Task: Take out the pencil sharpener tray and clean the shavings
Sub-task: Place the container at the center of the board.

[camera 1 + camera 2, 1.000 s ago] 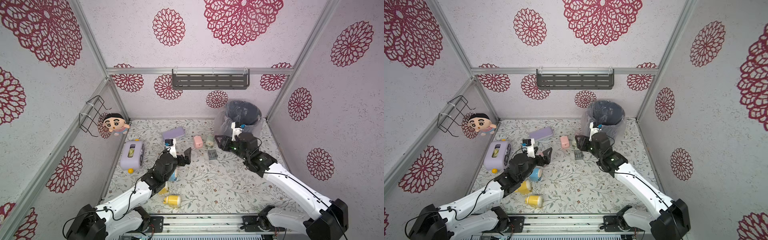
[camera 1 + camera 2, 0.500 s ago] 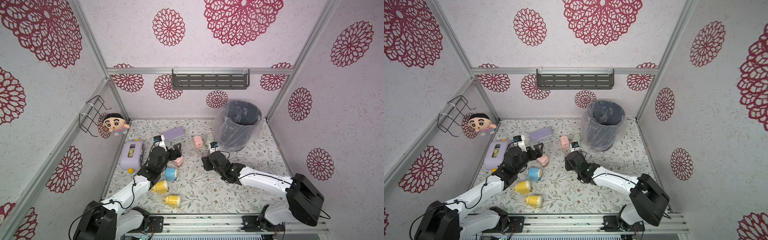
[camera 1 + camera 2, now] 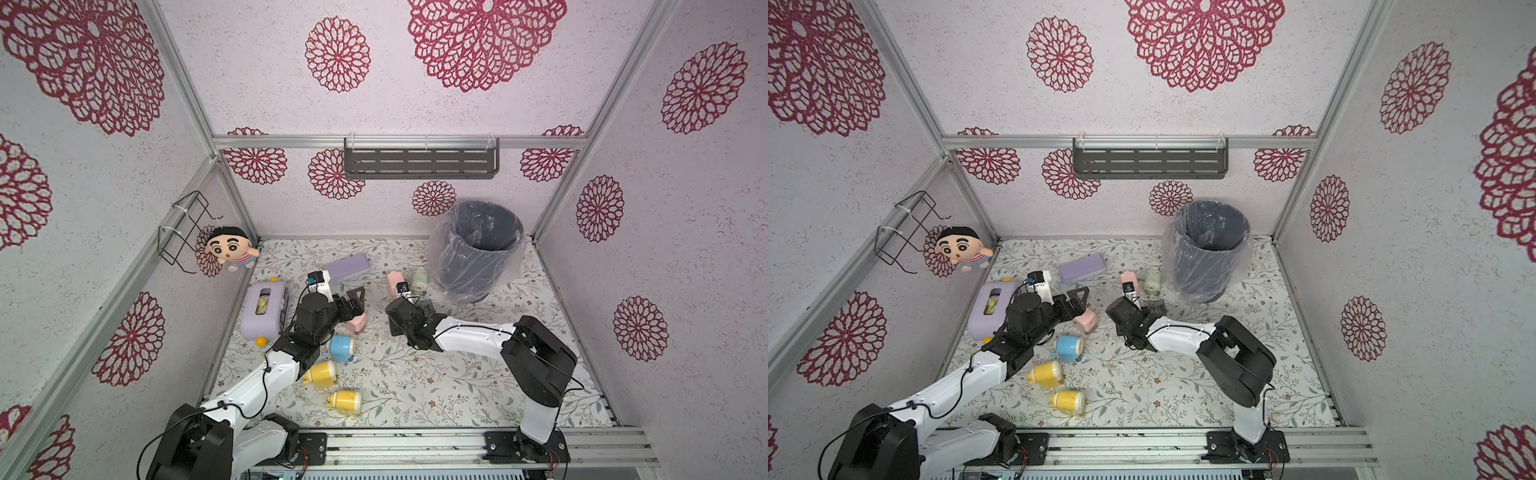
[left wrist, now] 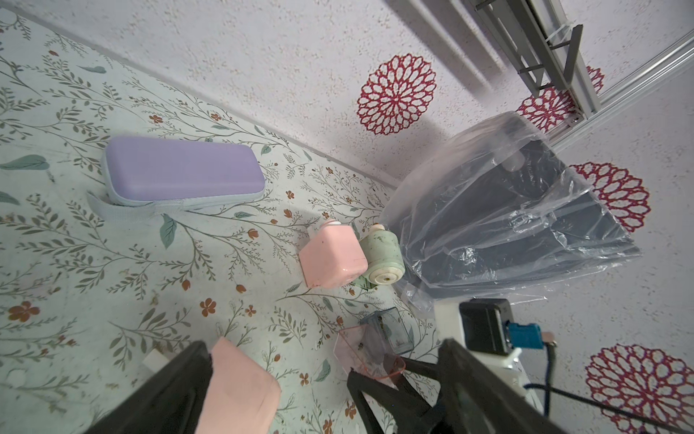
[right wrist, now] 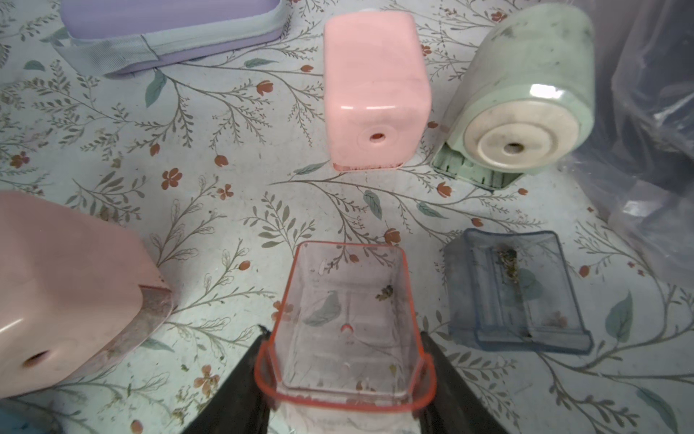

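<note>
My right gripper (image 5: 343, 334) is shut on the near end of a clear pink sharpener tray (image 5: 343, 308), held low over the mat. A few shavings (image 5: 385, 292) cling inside it. The pink sharpener body (image 5: 71, 285) lies on its side to the left of the tray. My left gripper (image 4: 279, 362) is open, with both fingers well above that pink sharpener (image 4: 240, 387) and clear of it. In both top views the left gripper (image 3: 353, 307) (image 3: 1077, 305) hovers just behind the pink sharpener (image 3: 356, 325) (image 3: 1086, 322), with the right gripper (image 3: 424, 306) (image 3: 1156, 307) to its right.
A blue-grey tray (image 5: 514, 289) with crumbs lies on the mat right of the held tray. Behind stand another pink sharpener (image 5: 375, 94), a green one (image 5: 525, 101), a purple case (image 3: 347, 266) and the lined bin (image 3: 478, 257). Blue (image 3: 341, 348) and yellow (image 3: 322, 374) sharpeners lie nearer the front.
The right arm came down from beside the bin to the mat, moving left with the tray. The left arm drew back to the left, and the pink sharpener now shows beside its fingers.
</note>
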Controlling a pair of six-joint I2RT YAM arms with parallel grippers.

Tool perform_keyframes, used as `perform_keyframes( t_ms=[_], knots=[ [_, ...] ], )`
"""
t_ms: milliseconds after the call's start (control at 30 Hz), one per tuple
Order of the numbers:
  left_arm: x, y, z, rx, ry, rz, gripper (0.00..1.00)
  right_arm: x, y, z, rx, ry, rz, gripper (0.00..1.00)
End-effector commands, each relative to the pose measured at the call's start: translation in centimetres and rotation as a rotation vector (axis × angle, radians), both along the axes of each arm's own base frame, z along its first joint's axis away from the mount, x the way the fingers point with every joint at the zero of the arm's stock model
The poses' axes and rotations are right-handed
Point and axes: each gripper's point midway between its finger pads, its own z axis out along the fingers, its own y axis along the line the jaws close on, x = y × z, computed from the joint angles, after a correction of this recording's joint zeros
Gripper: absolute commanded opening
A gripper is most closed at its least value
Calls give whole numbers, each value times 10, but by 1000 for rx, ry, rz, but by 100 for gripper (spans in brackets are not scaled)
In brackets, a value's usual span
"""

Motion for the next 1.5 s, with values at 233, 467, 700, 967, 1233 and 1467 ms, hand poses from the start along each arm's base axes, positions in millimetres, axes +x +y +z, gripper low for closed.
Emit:
perform_keyframes(
  t_ms=[233,467,700,967,1233,1467],
  knots=[
    [-1,2,8,-6,-22,0,97,33,-5,-11,-56,-8,0,52],
    [-1,3,10,-5,-29,2,97,46,-5,-25,-49,22,9,55],
    [-2,4,11,-3,-33,3,97,46,-2,-37,-41,47,31,59],
    [-2,4,10,-4,-29,8,97,43,0,-45,-45,64,46,64],
    [-3,5,11,-2,-33,9,97,45,2,-40,-50,61,55,67],
    [-4,10,16,19,-37,26,97,41,6,6,-6,10,86,76]
  ],
)
